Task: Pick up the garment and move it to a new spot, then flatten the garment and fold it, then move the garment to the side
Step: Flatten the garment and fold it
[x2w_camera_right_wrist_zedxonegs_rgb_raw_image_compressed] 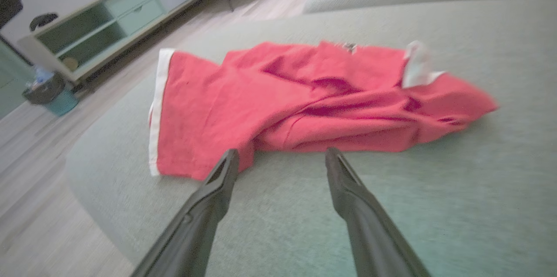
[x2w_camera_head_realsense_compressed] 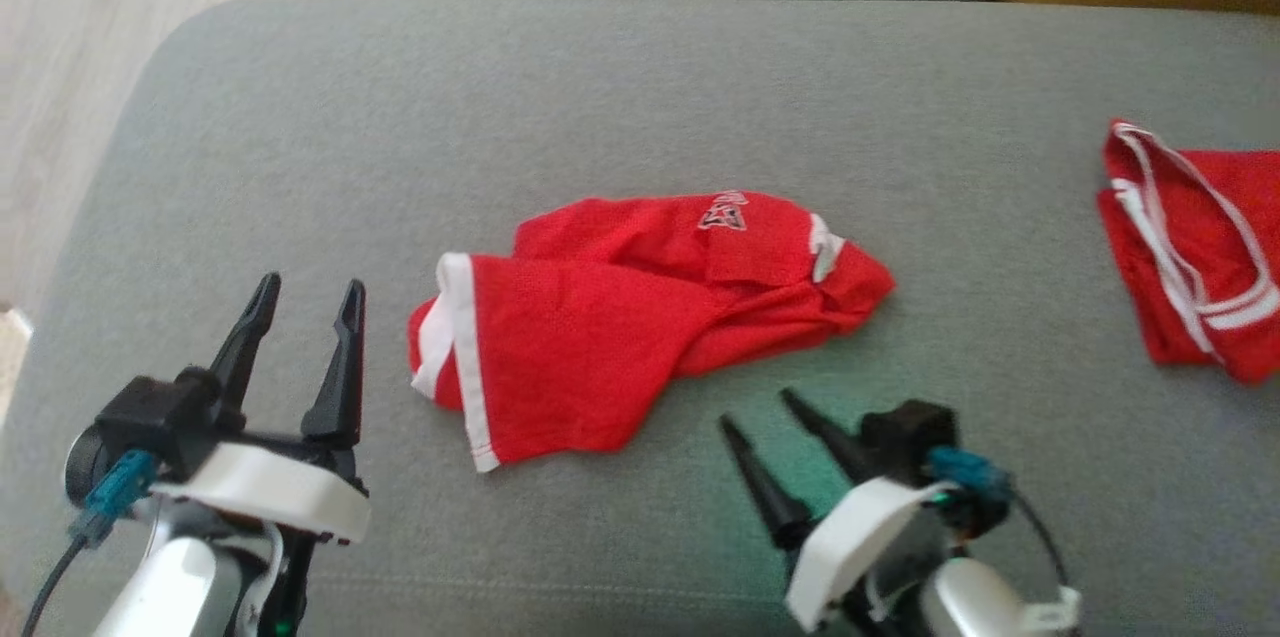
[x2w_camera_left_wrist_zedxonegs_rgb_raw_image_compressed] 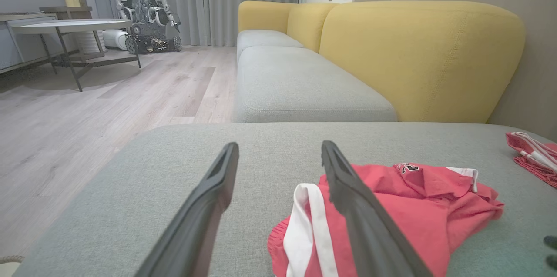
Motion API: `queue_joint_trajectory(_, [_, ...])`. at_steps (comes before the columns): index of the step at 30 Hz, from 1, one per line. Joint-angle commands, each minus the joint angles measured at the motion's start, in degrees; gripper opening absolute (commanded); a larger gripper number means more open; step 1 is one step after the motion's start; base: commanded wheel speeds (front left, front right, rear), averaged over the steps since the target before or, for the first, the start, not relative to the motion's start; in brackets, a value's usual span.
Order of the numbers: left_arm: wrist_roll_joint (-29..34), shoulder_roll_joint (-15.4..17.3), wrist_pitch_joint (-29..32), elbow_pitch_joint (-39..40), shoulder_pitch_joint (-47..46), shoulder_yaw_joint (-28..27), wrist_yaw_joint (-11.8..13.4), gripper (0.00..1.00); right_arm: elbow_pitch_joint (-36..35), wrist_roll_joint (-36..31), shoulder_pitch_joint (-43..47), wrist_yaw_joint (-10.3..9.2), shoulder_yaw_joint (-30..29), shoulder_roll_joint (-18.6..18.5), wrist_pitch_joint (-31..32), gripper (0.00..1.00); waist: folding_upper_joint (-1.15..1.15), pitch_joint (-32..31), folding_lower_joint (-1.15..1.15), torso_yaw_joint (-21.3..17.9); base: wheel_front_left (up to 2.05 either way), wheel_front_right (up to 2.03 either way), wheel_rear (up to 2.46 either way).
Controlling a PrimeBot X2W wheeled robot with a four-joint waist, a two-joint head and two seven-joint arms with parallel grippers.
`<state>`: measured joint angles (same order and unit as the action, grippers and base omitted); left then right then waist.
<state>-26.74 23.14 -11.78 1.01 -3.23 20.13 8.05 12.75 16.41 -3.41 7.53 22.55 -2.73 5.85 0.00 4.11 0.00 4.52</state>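
A crumpled red garment (x2w_camera_head_realsense_compressed: 640,307) with white trim lies in the middle of the grey cushion (x2w_camera_head_realsense_compressed: 640,97). It also shows in the left wrist view, garment (x2w_camera_left_wrist_zedxonegs_rgb_raw_image_compressed: 435,207), and in the right wrist view, garment (x2w_camera_right_wrist_zedxonegs_rgb_raw_image_compressed: 304,98). My left gripper (x2w_camera_head_realsense_compressed: 308,297) hovers open just left of it, nothing between its fingers. In its own view the left gripper (x2w_camera_left_wrist_zedxonegs_rgb_raw_image_compressed: 278,148) points past the garment's white-edged end. My right gripper (x2w_camera_head_realsense_compressed: 760,409) stands open just in front of the garment, fingers aimed up and left at it. The right gripper (x2w_camera_right_wrist_zedxonegs_rgb_raw_image_compressed: 280,155) is empty in its wrist view, tips close to the cloth's near edge.
A second red and white garment (x2w_camera_head_realsense_compressed: 1195,247) lies at the cushion's right edge. Beyond the cushion stands a yellow and grey sofa (x2w_camera_left_wrist_zedxonegs_rgb_raw_image_compressed: 391,51). Wooden floor (x2w_camera_head_realsense_compressed: 120,17) lies off the left edge. A round table (x2w_camera_left_wrist_zedxonegs_rgb_raw_image_compressed: 69,27) and another robot (x2w_camera_left_wrist_zedxonegs_rgb_raw_image_compressed: 148,11) stand far off.
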Motion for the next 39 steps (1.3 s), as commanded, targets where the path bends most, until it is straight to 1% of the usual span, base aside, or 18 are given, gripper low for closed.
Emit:
queue_joint_trajectory(1, [0.5,0.72,-0.73,1.2,-3.94,-1.9,-0.11,1.0,1.15,1.75,-3.99,-0.04,4.19,-0.15,-1.16,1.0,0.0,1.27,0.0,2.21,0.0,0.0,0.0])
queue_joint_trajectory(5, [0.66,-0.01,-1.2,0.52,-4.94,-1.36,-0.4,1.0,7.7,7.35,-7.86,-0.04,9.8,-0.15,-3.43,1.0,0.0,2.4,0.0,4.61,0.0,0.0,0.0])
queue_joint_trajectory(7, [0.69,-0.35,-1.47,0.06,-5.41,-1.21,-0.58,1.0,11.02,9.84,-10.02,-0.04,11.72,-0.15,-4.36,1.0,0.0,2.95,0.0,5.58,0.0,0.0,0.0])
queue_joint_trajectory(11, [0.77,-1.04,-1.94,-0.8,-6.27,-0.89,-0.99,1.0,16.47,16.95,-14.09,-0.04,15.05,-0.15,-5.66,1.0,0.0,4.02,0.0,7.04,0.0,0.0,0.0])
queue_joint_trajectory(12, [0.77,-1.04,-1.94,-0.8,-6.27,-0.89,-0.99,1.0,16.47,16.95,-14.09,-0.04,15.05,-0.15,-5.66,1.0,0.0,4.02,0.0,7.04,0.0,0.0,0.0])
queue_joint_trajectory(14, [0.77,-1.23,-2.15,-1.22,-6.61,-0.9,-1.21,1.0,19.31,17.92,-16.47,-0.04,16.96,-0.15,-6.19,1.0,0.0,4.42,0.0,7.39,0.0,0.0,0.0])
queue_joint_trajectory(15, [0.86,-1.39,-2.33,-1.51,-6.91,-0.93,-1.34,1.0,21.51,18.82,-18.59,-0.04,18.9,-0.15,-6.99,1.0,0.0,4.74,0.0,7.55,0.0,0.0,0.0])
queue_joint_trajectory(16, [0.9,-1.46,-2.41,-1.63,-7.01,-0.97,-1.37,1.0,22.55,19.38,-19.4,-0.04,19.7,-0.15,-7.25,0.85,0.0,4.85,0.0,7.57,0.0,0.0,0.0])
queue_joint_trajectory(17, [0.95,-1.52,-2.48,-1.71,-7.11,-1.02,-1.38,1.0,23.32,19.9,-20.18,-0.04,20.47,-0.15,-7.68,0.27,0.0,5.0,0.0,7.56,0.0,0.0,0.0])
queue_joint_trajectory(18, [0.98,-1.63,-2.54,-1.75,-7.23,-1.04,-1.4,1.0,24.08,20.22,-20.97,-0.04,21.08,-0.15,-8.23,0.0,0.0,5.12,0.0,7.56,0.0,0.0,0.0])
queue_joint_trajectory(21, [1.12,-1.91,-2.71,-1.82,-7.46,-1.17,-1.37,1.0,25.15,21.29,-22.77,-0.04,22.62,-0.15,-9.9,0.0,0.0,5.27,0.0,7.25,0.0,0.0,0.0])
queue_joint_trajectory(24, [1.15,-2.07,-2.85,-1.75,-7.36,-1.52,-1.3,1.0,24.75,21.98,-23.65,-0.04,23.43,-0.15,-11.14,0.0,0.0,5.12,0.0,6.46,0.0,0.0,0.0])
queue_joint_trajectory(28, [1.33,-2.14,-2.99,-1.57,-7.05,-1.88,-1.39,1.0,23.2,21.36,-24.32,-0.04,22.33,-0.15,-12.32,0.0,0.0,4.81,0.0,4.85,0.0,0.0,0.0])
queue_joint_trajectory(32, [1.56,-2.19,-3.07,-1.24,-6.8,-2.26,-1.37,1.0,21.14,19.15,-25.17,-0.04,17.87,-0.89,-12.54,0.0,0.0,4.75,0.0,2.99,0.0,0.0,0.0])
queue_joint_trajectory(39, [2.09,-2.28,-3.14,-0.68,-7.19,-2.47,-1.71,1.0,16.38,15.35,-26.36,-0.04,5.82,-4.19,-9.27,0.0,0.0,5.49,0.0,0.62,0.0,0.0,0.0])
